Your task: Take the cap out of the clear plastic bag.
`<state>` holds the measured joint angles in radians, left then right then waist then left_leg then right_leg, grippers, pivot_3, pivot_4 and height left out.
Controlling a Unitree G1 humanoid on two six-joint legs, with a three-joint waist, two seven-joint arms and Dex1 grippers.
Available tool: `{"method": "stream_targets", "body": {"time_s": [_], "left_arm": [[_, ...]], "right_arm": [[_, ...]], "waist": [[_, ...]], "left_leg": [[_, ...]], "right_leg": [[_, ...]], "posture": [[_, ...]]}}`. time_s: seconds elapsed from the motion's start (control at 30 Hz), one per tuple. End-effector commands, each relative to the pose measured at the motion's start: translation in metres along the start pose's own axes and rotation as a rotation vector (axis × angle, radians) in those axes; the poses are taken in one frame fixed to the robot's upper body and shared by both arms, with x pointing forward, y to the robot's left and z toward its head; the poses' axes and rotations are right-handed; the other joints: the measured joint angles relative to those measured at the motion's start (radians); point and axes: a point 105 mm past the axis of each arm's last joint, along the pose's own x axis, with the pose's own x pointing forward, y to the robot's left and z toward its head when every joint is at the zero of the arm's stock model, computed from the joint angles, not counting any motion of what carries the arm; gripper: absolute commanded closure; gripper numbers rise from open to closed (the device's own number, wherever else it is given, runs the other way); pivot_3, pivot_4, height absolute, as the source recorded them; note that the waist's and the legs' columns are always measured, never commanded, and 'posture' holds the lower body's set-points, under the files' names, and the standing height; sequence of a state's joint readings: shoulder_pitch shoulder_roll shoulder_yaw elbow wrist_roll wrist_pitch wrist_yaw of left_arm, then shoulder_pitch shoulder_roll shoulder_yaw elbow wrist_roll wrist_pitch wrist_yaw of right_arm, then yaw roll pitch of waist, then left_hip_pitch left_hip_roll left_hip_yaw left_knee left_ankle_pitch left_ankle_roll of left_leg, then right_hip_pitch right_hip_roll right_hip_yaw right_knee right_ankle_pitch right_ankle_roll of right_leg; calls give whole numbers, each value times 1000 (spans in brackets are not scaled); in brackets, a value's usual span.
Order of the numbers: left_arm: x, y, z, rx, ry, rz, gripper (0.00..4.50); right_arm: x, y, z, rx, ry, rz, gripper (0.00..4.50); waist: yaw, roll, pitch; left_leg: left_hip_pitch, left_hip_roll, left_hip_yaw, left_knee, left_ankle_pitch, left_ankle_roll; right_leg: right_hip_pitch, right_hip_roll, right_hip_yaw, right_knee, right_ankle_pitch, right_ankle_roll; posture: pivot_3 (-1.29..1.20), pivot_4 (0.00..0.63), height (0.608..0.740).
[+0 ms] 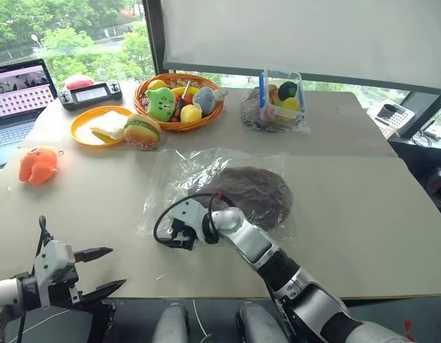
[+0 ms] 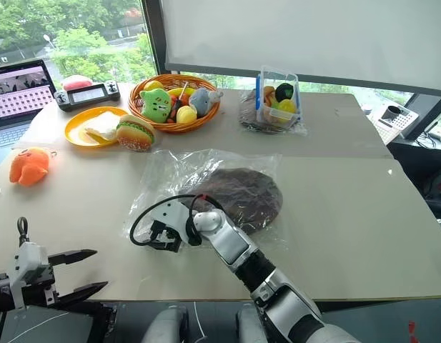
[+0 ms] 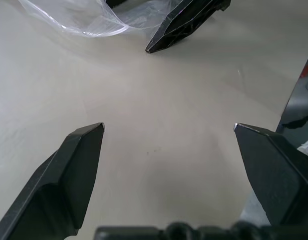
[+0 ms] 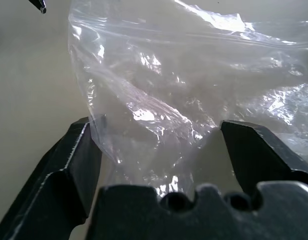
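Resting in clear plastic bag (image 1: 179, 187), brown cap (image 1: 254, 193), no readable labels

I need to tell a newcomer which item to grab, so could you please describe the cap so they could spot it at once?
On the beige table, in front of the orange fruit basket, lies a clear plastic bag. The cap is inside it: a flat, floppy, dark-brown fabric dome, a dark, dull thing among brightly coloured toys.

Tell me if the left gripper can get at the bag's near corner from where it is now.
Probably yes: bare table lies between the open left gripper and the clear plastic bag, though the right gripper already works there.
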<state>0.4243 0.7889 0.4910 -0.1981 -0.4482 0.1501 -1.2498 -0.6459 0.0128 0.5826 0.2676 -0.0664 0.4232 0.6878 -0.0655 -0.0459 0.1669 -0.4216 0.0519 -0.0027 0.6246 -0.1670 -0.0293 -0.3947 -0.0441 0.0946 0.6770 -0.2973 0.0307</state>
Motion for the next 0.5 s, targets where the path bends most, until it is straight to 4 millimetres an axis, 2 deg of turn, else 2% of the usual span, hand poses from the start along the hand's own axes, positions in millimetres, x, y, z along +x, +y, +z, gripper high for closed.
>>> {"method": "stream_targets", "body": {"time_s": [0.03, 0.07, 0.1, 0.3, 0.47, 0.5], "left_arm": [[1, 2, 11, 25, -34, 4, 0], [1, 2, 11, 24, -33, 3, 0], [2, 2, 10, 24, -31, 3, 0], [5, 4, 11, 23, -37, 8, 0], [8, 4, 8, 23, -32, 1, 0], [9, 6, 8, 23, -31, 4, 0]], "right_arm": [[-1, -2, -26, 53, 96, -9, 1701], [-1, 0, -26, 57, 92, -2, 1922], [-1, 1, -25, 57, 90, 6, 2380], [-3, 9, -22, 22, 74, 61, 4387], [-8, 20, -7, -171, -32, 136, 4450], [-17, 21, -3, -233, -80, 160, 4450]], "waist": [[-1, 0, 0], [-2, 0, 0], [-2, 0, 0], [-4, 0, 0], [-5, 0, 0], [-5, 0, 0]], "left_leg": [[1, 0, 0, 0, 0, 0], [1, 0, 0, 0, 0, 0], [2, 0, 0, 0, 0, 0], [3, 0, 0, -1, 0, 0], [2, 0, 0, -2, 0, 0], [2, 0, 0, -2, 0, 0]], "right_leg": [[1, 0, 0, 0, 0, 0], [1, 0, 0, 0, 0, 0], [2, 0, 0, 0, 0, 0], [3, 0, 0, -1, -1, 0], [3, 0, 0, -4, -1, 0], [3, 0, 0, -5, -1, 0]], "posture": [[0, 150, 740], [0, 150, 740], [0, 150, 740], [0, 150, 740], [0, 150, 740], [0, 150, 740]]}}
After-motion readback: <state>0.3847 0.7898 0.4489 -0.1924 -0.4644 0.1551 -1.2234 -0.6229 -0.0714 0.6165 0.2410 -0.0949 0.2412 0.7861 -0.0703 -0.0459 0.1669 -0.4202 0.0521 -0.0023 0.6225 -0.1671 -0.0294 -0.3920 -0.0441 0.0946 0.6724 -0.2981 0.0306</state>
